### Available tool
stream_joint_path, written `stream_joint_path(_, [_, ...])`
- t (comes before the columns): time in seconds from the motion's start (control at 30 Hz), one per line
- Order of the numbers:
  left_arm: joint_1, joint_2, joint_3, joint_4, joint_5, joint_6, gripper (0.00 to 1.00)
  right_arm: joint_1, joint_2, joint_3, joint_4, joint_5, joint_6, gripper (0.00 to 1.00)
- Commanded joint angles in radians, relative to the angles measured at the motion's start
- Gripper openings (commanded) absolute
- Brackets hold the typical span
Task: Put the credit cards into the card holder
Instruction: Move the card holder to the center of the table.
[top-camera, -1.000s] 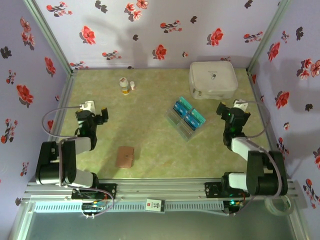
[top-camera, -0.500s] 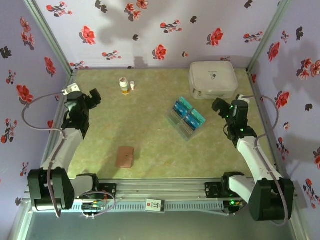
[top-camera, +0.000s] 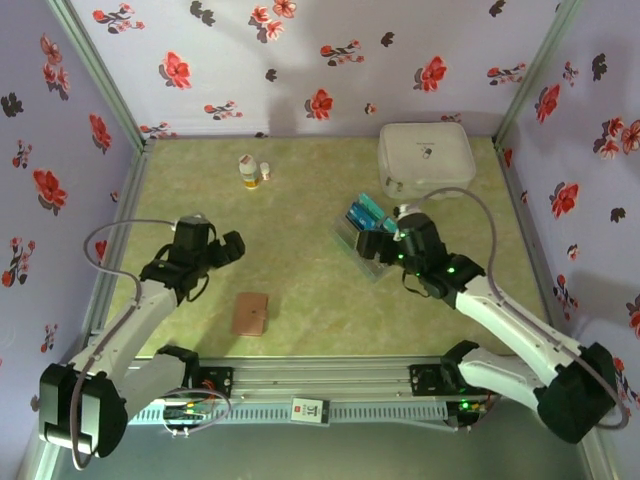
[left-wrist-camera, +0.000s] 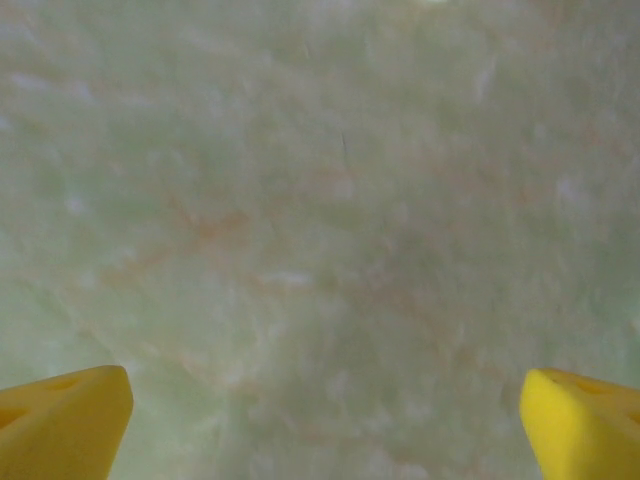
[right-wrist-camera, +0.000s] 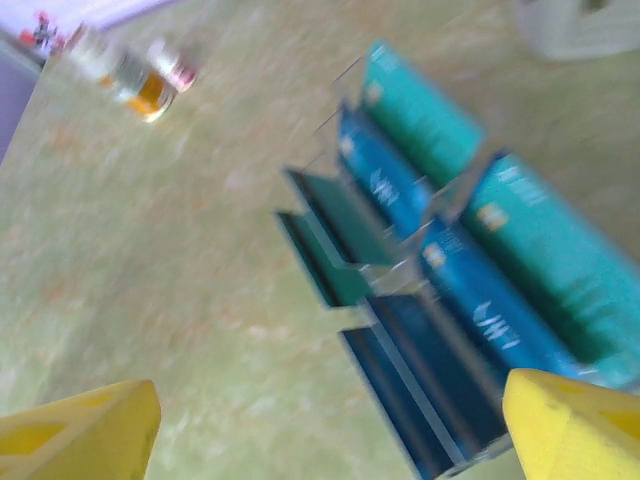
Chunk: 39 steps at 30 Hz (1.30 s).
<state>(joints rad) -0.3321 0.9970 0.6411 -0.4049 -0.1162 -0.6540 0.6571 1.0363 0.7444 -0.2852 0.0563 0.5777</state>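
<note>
Nearest the arm bases, the card holder (top-camera: 250, 314) lies flat on the table (top-camera: 300, 200), left of centre and close to the near edge. Nothing touches it. It looks closed and plain, and no card can be seen in or on it. As far as the pictures show, no card has gone in yet, so the whole task is left to do.

A little farther back and to the left, the left gripper (top-camera: 232, 247) hangs over bare table, near the card holder but apart from it. In the left wrist view its fingers (left-wrist-camera: 65, 420) stand wide open with only the table surface between them, so it holds nothing.

Farther back and right of centre, the credit cards (top-camera: 362, 212) sit in a clear plastic tray (top-camera: 368, 268), well apart from the card holder. The right gripper (top-camera: 385, 240) is over the near side of this tray. The right wrist view is blurred, but it shows the yellow fingers (right-wrist-camera: 580, 430) spread wide. The blue and teal cards (right-wrist-camera: 480, 300) stand in rows inside the tray's compartments (right-wrist-camera: 395, 270) ahead of them. The fingers are open and grip nothing. I judge this to be the approach to a first card, with the pick not yet made.

At the far side of the table stand two small bottles (top-camera: 250, 172) to the left and a big white case (top-camera: 426, 158) to the right. Both are clear of the work.

Left to do: grip a card, carry it across to the card holder, slide it in, and repeat for the other cards.
</note>
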Motion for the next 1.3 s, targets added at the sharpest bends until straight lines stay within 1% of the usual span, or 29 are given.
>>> stream_joint_path(0.0, [-0.045, -0.016, -0.048, -0.049, 0.026, -0.071, 1.00, 0.116, 0.082, 0.033, 0.025, 0.052, 0.065, 0.89])
stream_joint_path(0.1, [-0.079, -0.023, -0.094, -0.024, 0.027, -0.097, 1.00, 0.201, 0.179, 0.041, 0.083, 0.046, 0.111, 0.86])
stream_joint_path(0.2, [-0.089, -0.030, -0.124, -0.001, 0.029, -0.122, 1.00, 0.288, 0.272, 0.058, 0.138, 0.041, 0.149, 0.87])
stream_joint_path(0.3, [-0.091, -0.035, -0.130, 0.012, 0.034, -0.129, 1.00, 0.354, 0.367, 0.081, 0.196, 0.025, 0.193, 0.85])
stream_joint_path(0.4, [-0.092, -0.037, -0.140, 0.024, 0.037, -0.135, 1.00, 0.397, 0.460, 0.102, 0.277, -0.019, 0.243, 0.76])
stream_joint_path(0.53, [-0.092, -0.041, -0.164, 0.053, 0.041, -0.153, 1.00, 0.435, 0.573, 0.118, 0.413, -0.083, 0.327, 0.61])
stream_joint_path(0.63, [-0.091, -0.040, -0.172, 0.070, 0.040, -0.161, 1.00, 0.458, 0.650, 0.134, 0.500, -0.126, 0.382, 0.55])
stream_joint_path(0.9, [-0.092, -0.028, -0.176, 0.079, 0.040, -0.154, 1.00, 0.519, 0.772, 0.180, 0.586, -0.169, 0.449, 0.54])
stream_joint_path(1.07, [-0.092, -0.029, -0.185, 0.080, 0.038, -0.151, 1.00, 0.534, 0.794, 0.193, 0.593, -0.187, 0.462, 0.51])
stream_joint_path(1.27, [-0.093, -0.013, -0.189, 0.094, 0.038, -0.147, 1.00, 0.555, 0.811, 0.190, 0.598, -0.191, 0.480, 0.52])
